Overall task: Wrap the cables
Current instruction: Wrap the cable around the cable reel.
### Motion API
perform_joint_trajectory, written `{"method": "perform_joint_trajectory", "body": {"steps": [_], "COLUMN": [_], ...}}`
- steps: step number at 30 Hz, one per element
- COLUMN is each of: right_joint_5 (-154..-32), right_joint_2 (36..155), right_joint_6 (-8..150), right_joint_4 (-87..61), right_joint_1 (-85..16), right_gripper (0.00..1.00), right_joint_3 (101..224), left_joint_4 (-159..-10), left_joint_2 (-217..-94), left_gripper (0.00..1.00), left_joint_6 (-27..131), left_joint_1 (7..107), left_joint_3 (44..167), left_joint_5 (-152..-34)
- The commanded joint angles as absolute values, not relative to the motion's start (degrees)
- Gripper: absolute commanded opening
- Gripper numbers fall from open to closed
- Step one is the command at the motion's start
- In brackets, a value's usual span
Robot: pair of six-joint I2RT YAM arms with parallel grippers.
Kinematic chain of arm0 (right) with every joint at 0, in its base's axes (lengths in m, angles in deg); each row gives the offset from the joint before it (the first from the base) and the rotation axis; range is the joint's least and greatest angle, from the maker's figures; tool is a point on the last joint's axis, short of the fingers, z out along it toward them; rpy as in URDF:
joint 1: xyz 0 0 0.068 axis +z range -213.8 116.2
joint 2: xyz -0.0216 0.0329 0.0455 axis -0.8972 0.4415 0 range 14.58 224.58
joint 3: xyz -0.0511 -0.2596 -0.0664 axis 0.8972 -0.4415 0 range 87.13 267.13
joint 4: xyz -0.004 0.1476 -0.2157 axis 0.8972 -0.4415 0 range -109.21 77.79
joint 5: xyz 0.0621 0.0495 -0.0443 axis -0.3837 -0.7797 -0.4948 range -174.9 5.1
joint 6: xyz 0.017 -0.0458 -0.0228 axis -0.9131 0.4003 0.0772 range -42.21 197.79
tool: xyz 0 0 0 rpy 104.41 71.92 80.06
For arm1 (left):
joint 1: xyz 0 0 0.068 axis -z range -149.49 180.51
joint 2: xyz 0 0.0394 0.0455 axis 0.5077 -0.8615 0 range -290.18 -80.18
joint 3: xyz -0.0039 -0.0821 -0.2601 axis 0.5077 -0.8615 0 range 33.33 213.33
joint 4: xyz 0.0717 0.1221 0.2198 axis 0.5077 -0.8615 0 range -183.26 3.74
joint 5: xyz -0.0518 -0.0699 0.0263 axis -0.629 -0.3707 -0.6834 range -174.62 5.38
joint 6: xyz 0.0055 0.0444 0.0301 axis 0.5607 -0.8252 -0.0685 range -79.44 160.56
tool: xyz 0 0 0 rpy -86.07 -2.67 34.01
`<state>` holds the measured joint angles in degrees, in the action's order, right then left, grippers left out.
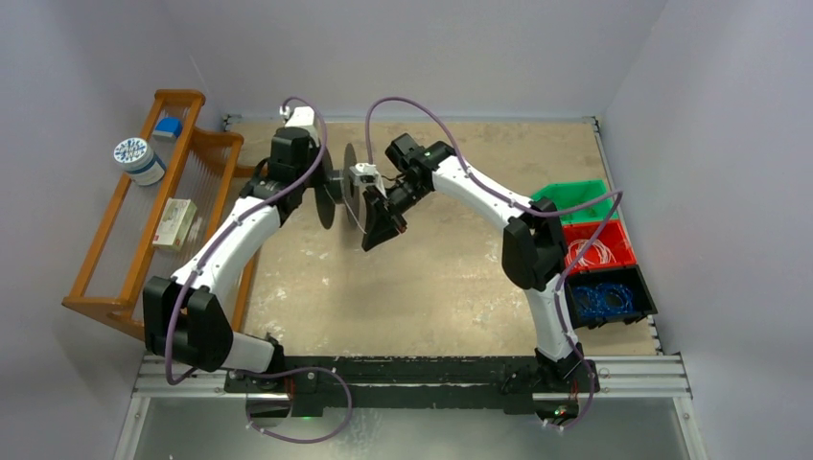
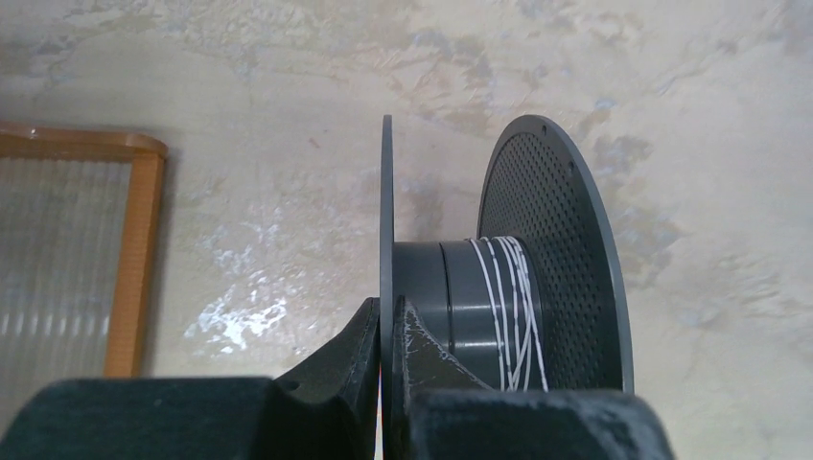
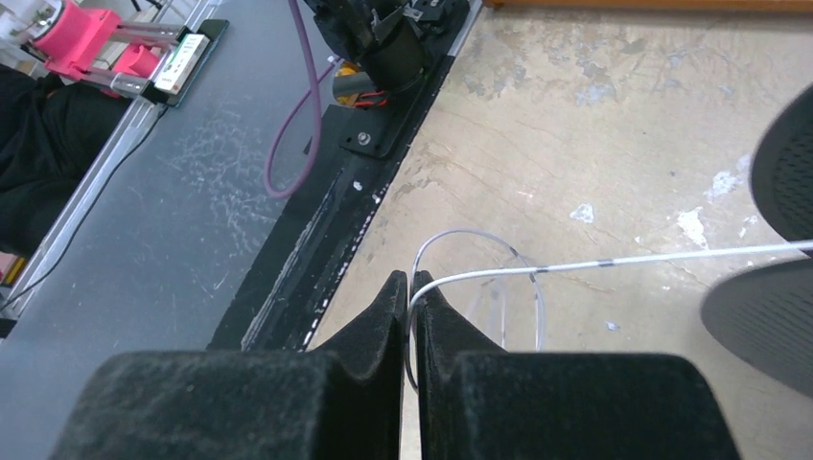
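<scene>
A dark grey spool (image 1: 337, 187) hangs on edge above the table, mid-left. My left gripper (image 2: 387, 311) is shut on its thin near flange (image 2: 386, 211), one finger on each side. Several turns of the thin white cable (image 2: 508, 307) lie round the hub (image 2: 451, 297) beside the perforated far flange (image 2: 556, 240). Just right of the spool, my right gripper (image 3: 410, 285) is shut on the cable (image 3: 614, 261), which runs nearly straight from the fingertips toward the spool's edge (image 3: 786, 172). A loose loop (image 3: 479, 237) of it curls below the fingers.
A wooden rack (image 1: 134, 220) stands at the left with a white tub (image 1: 139, 158) and a small box (image 1: 174, 223). At the right sit a green bin (image 1: 575, 196), a red bin (image 1: 599, 247) with white wires and a black bin (image 1: 604, 297) with blue wires.
</scene>
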<state>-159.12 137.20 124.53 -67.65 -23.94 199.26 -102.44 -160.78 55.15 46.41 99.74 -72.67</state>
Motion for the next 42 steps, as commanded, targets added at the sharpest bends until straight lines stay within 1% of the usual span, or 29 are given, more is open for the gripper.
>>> {"method": "perform_joint_trajectory", "body": {"steps": [1, 6, 12, 16, 27, 34, 38, 42], "right_joint_5": [-160.79, -161.98, -163.02, -164.26, -166.11, -171.39, -172.76, -174.33], "right_joint_2": [137.31, 136.69, 137.56, 138.12, 138.86, 137.28, 135.65, 135.48], "right_joint_6": [125.50, 126.61, 127.01, 126.49, 126.48, 127.07, 128.38, 128.50], "right_joint_4": [-71.66, -72.24, -72.24, -72.04, -72.05, -72.06, -72.26, -72.06], "right_joint_1": [-22.86, -22.88, -23.02, -23.42, -28.55, -33.89, -33.97, -34.04], "right_gripper": [0.08, 0.10, 0.12, 0.12, 0.13, 0.22, 0.27, 0.29], "right_joint_3": [198.49, 197.79, 197.17, 197.53, 196.84, 195.72, 195.11, 194.83], "left_joint_4": [-98.45, -96.87, -96.00, -95.42, -94.82, -93.09, -90.96, -89.04], "left_joint_2": [-159.24, -156.13, -152.94, -150.84, -147.37, -146.56, -147.33, -148.39], "left_gripper": [0.00, 0.00, 0.00, 0.00, 0.00, 0.00, 0.00, 0.00], "left_joint_6": [63.23, 66.88, 72.82, 74.78, 74.92, 74.42, 74.76, 75.30], "left_joint_1": [45.63, 44.40, 37.23, 34.36, 32.51, 32.27, 32.27, 32.27], "left_joint_3": [106.31, 107.90, 109.21, 108.93, 109.88, 108.04, 105.18, 103.38], "left_joint_5": [-73.54, -76.92, -85.68, -90.44, -95.45, -99.39, -102.32, -104.91]}}
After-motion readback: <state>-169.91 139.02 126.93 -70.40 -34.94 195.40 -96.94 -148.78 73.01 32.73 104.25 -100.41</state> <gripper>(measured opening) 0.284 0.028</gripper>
